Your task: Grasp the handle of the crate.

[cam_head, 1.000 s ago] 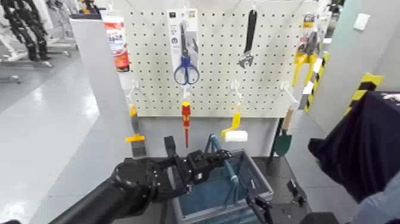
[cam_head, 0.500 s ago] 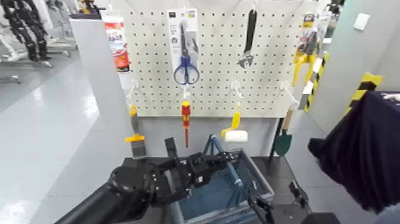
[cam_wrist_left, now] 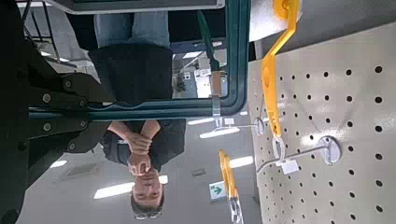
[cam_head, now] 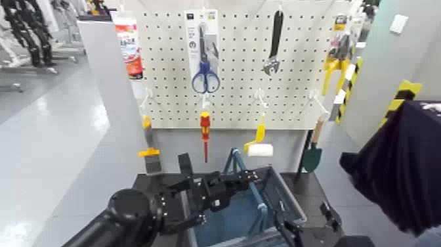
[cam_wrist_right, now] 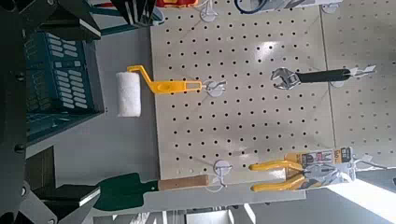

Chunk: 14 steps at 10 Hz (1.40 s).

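The crate, grey-rimmed with teal slatted walls, stands on a dark table below the pegboard; it also shows in the right wrist view. Its thin teal handle arches up over the crate's middle. My left gripper reaches in from the left and is shut at the handle, above the crate. In the left wrist view the teal bar runs between my dark fingers. My right gripper is open, parked low at the crate's near right corner.
A pegboard behind the crate holds scissors, a wrench, a red screwdriver and a yellow-handled paint roller. A green trowel hangs to the right. A dark draped cloth fills the right side.
My left gripper has moved slightly, up and to the side, staying shut at the handle. The right arm has not moved.
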Tool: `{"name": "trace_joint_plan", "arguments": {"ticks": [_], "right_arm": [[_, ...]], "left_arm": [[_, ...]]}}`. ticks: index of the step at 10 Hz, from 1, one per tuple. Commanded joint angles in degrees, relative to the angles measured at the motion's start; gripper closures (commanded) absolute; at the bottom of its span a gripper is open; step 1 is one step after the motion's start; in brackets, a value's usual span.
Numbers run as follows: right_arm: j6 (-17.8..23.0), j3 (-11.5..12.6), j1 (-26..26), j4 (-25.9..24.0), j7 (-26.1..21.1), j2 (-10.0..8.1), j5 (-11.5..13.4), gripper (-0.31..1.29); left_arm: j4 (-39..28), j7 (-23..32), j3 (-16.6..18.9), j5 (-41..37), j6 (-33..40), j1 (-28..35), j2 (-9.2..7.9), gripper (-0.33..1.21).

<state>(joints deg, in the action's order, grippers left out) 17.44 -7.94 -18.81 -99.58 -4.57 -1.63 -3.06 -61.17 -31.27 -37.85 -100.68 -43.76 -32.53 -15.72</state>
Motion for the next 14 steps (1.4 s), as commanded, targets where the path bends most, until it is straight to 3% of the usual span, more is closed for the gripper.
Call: {"name": "trace_joint_plan", "arguments": {"ticks": [1,5,8,11,14], "right_arm": [[-0.2,0.1,-0.1,0.0,-0.1,0.05,0.1,0.14],[-0.2,0.4,-0.3,-0.1,-0.2,0.14,0.2,0.14],[-0.2,0.4,-0.4,-0.2,-0.2,0.14,0.7,0.14],[-0.7,0.3,-0.4,-0.1,-0.2,0.40,0.8,0.14],[-1.5,0.1,-0.2,-0.2,-0.4,0.14,0.7,0.14]], "left_arm": [[-5.1,1.4,2.7,0.2,-1.2,3.0,-1.16,1.18],[-18.5,8.1,8.3,-0.4,-3.5,10.8,-3.62,1.18],[-23.8,13.3,11.4,-4.3,-4.1,16.6,-5.11,1.18],[-28.8,16.9,15.8,-6.1,-5.5,22.2,-5.29,1.18],[-29.7,17.3,16.1,-7.2,-5.8,22.9,-5.46,1.18]]}}
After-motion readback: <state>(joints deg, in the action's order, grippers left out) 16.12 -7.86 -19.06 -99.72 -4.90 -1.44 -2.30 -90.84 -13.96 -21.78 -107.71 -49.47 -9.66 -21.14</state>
